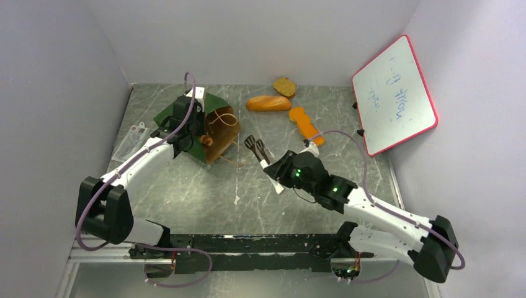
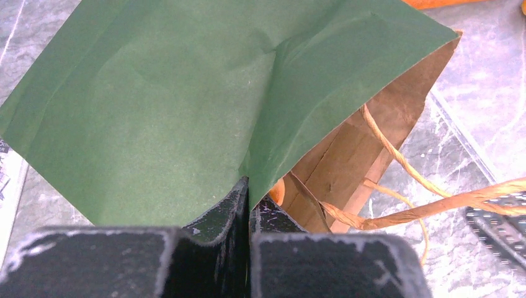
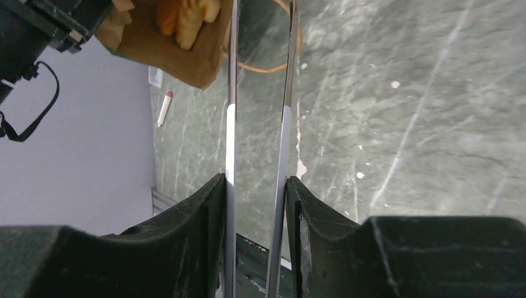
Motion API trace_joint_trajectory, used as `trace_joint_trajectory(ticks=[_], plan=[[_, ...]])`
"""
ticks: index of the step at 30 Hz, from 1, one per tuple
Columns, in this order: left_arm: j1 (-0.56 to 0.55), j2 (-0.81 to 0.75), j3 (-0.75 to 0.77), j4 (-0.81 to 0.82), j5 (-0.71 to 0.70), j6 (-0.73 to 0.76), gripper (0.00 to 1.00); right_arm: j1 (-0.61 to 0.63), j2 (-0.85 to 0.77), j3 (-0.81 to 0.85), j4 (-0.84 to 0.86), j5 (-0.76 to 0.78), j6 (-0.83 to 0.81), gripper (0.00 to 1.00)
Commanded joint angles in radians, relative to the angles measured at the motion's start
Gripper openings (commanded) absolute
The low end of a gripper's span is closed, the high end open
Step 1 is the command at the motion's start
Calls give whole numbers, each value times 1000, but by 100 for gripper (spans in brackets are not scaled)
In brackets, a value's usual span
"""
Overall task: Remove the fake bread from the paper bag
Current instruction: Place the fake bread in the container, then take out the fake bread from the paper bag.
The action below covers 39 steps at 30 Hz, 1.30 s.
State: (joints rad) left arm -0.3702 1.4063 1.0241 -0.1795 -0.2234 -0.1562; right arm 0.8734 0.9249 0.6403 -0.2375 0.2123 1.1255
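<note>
**Clerk:** Left gripper [image 2: 248,194] first, since it sits closest in. State?
**Checker:** Black fingers pressed together on the green edge of the paper bag [image 2: 173,105]. It is clenched on the paper, with no gap showing.
**Clerk:** Next entry?
**Checker:** Right gripper [image 3: 255,186], clamped on a pair of silver tweezers [image 3: 229,124]. Both blades run between its fingers and stand slightly apart (not squeezed flat).
**Clerk:** Bag, location and condition?
**Checker:** Far-left corner of the bench [image 1: 205,186]. Tipped over, green outside up, brown inside showing, mouth turned toward the right edge. Tan cord handles [image 2: 434,202] trail out of the mouth.
**Clerk:** Contents?
**Checker:** One lobed bread piece [image 3: 186,18], orange-tan, just inside the mouth. Anything deeper is hidden.
**Clerk:** Bread outside the bag?
**Checker:** Three entries.
- Loaf [image 1: 268,103]: near the middle of the far edge, close to the bag.
- Speckled slice [image 1: 285,87]: just beyond the loaf, nearer the far edge.
- Flat orange piece [image 1: 305,124]: beside the loaf, toward the right edge.

All three lie on the bench, and none touches the bag.
**Clerk:** Tweezers relative to the bag?
**Checker:** Tips point at the mouth, apart from it, around mid-bench.
**Clerk:** Sundries?
**Checker:** Whiteboard [image 1: 395,93], pink rim, leaning at the right edge. Flat clear packet [image 1: 131,141] at the left edge, beside the bag.
</note>
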Motion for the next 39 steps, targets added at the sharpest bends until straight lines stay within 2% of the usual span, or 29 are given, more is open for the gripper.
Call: trace_joint_trajectory(ticks=[1,11,21,39], plan=[[-6,-41,-5,40,42,17,7,40,83,51,176,-28,-43,40],[-6,-64,-18,42,69,34,7,79,229,143,297,-84,-62,40],[-5,-69,-19,42,77,31,7,89,319,158,378,-142,-18,40],[-5,-87,-29,53,85,18,7,89,460,85,515,-223,222,44]])
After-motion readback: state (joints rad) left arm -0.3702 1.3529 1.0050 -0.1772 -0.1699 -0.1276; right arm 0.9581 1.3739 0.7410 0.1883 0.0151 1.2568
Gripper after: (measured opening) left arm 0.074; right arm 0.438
